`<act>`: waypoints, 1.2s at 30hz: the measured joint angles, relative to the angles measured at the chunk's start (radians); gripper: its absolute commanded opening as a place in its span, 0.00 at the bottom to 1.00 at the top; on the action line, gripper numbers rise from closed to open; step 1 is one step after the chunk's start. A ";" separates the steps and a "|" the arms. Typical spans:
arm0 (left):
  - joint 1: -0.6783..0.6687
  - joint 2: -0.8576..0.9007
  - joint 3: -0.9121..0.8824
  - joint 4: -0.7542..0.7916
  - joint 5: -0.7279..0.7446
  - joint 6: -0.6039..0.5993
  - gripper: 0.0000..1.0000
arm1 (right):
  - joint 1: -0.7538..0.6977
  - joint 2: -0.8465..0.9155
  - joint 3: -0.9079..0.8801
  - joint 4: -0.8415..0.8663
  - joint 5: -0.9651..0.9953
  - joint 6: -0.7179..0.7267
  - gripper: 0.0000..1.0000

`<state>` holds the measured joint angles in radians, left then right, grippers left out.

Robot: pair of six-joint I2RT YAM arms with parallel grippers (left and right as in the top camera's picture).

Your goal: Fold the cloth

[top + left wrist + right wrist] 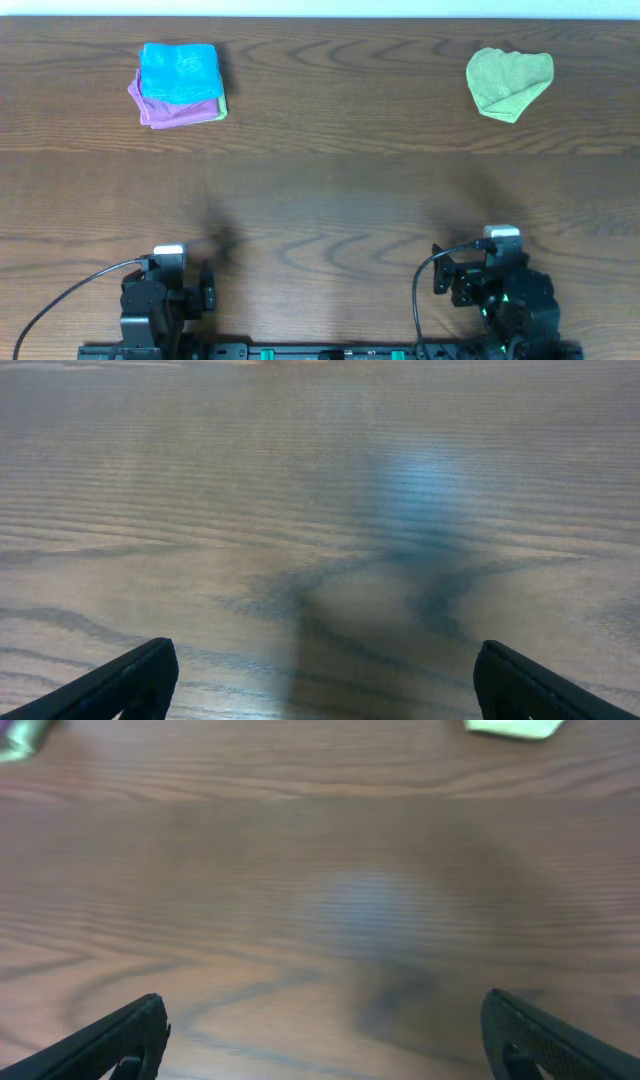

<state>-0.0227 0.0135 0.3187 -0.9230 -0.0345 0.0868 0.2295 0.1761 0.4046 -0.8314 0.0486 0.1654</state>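
The sky-blue cloth [179,73] lies folded at the far left of the table, on top of a folded pink-purple cloth [160,110]. My left gripper [185,262] rests at the near left edge, far from the cloth; in the left wrist view its fingers [320,680] are wide apart over bare wood. My right gripper [490,250] is moving above the near right edge; in the right wrist view its fingers [325,1035] are also wide apart and empty. The blue cloth does not show in either wrist view.
A crumpled lime-green cloth [508,82] lies at the far right; its edge shows at the top of the right wrist view [512,727]. A sliver of green shows under the pink-purple cloth's right edge [224,106]. The wooden table [330,190] spans the view.
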 measured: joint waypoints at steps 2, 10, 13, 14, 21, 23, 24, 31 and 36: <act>0.000 0.000 0.000 0.000 0.000 0.000 0.95 | -0.039 -0.038 -0.029 0.005 0.006 -0.047 0.99; 0.000 -0.001 0.000 0.000 -0.003 0.000 0.95 | -0.172 -0.146 -0.127 0.005 0.016 -0.135 0.99; 0.000 -0.001 0.000 0.000 -0.003 0.000 0.95 | -0.189 -0.159 -0.151 0.006 0.016 -0.149 0.99; 0.000 -0.001 0.000 0.000 -0.003 0.000 0.95 | -0.190 -0.159 -0.156 0.006 0.016 -0.151 0.99; 0.000 -0.001 0.000 0.000 -0.003 0.000 0.95 | -0.193 -0.159 -0.216 0.018 0.015 -0.156 0.99; 0.000 -0.001 0.000 0.000 -0.003 0.000 0.95 | -0.193 -0.159 -0.216 0.026 0.014 -0.156 0.99; 0.000 -0.001 0.000 0.000 -0.003 0.000 0.95 | -0.193 -0.159 -0.216 0.026 0.013 -0.156 0.99; 0.000 -0.001 0.000 0.000 -0.003 0.000 0.95 | -0.193 -0.159 -0.216 0.026 0.011 -0.156 0.99; 0.000 -0.001 0.000 0.000 -0.003 0.000 0.95 | -0.193 -0.159 -0.216 0.026 0.011 -0.156 0.99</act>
<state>-0.0227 0.0128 0.3191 -0.9234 -0.0376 0.0868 0.0364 0.0166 0.1886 -0.8051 0.0601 0.0093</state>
